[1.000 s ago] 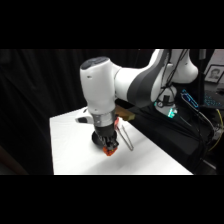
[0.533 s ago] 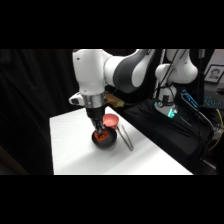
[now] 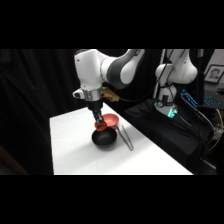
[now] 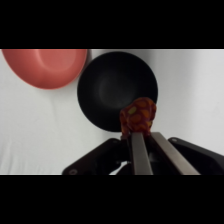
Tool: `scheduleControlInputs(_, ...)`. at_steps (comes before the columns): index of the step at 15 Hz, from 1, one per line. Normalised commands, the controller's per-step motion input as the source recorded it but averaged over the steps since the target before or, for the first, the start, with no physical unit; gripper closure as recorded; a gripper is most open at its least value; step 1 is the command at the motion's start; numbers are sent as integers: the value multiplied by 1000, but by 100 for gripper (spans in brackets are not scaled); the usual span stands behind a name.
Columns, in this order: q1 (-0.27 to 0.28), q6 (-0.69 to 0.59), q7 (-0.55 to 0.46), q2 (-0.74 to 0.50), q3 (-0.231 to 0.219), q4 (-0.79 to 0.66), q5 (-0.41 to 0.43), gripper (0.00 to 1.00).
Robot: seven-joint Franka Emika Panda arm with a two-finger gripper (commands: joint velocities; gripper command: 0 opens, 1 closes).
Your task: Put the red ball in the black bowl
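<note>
Ball (image 4: 138, 114): red-orange with yellowish flecks, pinched between the fingertips, held in the air over the black bowl's near rim in the wrist view; not resting in the bowl. Barely made out in the side view, a red spot at the gripper's tip above the bowl.
Fingers (image 4: 140, 152): two pale bars rising from the bottom edge of the wrist view, drawn close together, clamped on the ball at their ends.
Gripper (image 3: 99, 126): hanging straight down from the white arm, its tip just above the black bowl, apart from the bowl's inside.
Black bowl (image 3: 105, 138): round, shallow, upright on the table, nothing inside. In the wrist view (image 4: 114, 86) dark hollow plainly bare, ball overlapping its lower right edge.
Pink bowl (image 3: 110, 120): upright, just behind the black bowl toward the arm's base in the side view, rims touching or nearly so, cannot tell which. In the wrist view (image 4: 47, 66) up and left of the black bowl, cut by the band above, nothing inside.
Tongs (image 3: 125, 137): metal, lying flat just beside the black bowl, on its right in the side view, running from near the pink bowl toward the near table edge.
Table (image 3: 75, 150): white, bare to the left of the black bowl.
</note>
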Motion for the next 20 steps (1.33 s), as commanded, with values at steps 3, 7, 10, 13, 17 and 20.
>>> scheduleControlInputs(3,-103,265,-158,-121,-29,-230,134,98)
scheduleControlInputs(7,-76,301,-176,48,-11,-120,180,98)
scheduleControlInputs(10,-60,278,-151,157,-9,-5,176,68)
scheduleControlInputs(13,-40,238,-140,139,2,32,152,52)
scheduleControlInputs(17,-17,159,-125,52,5,6,106,19)
scheduleControlInputs(20,31,-16,-43,-116,-44,-12,8,0)
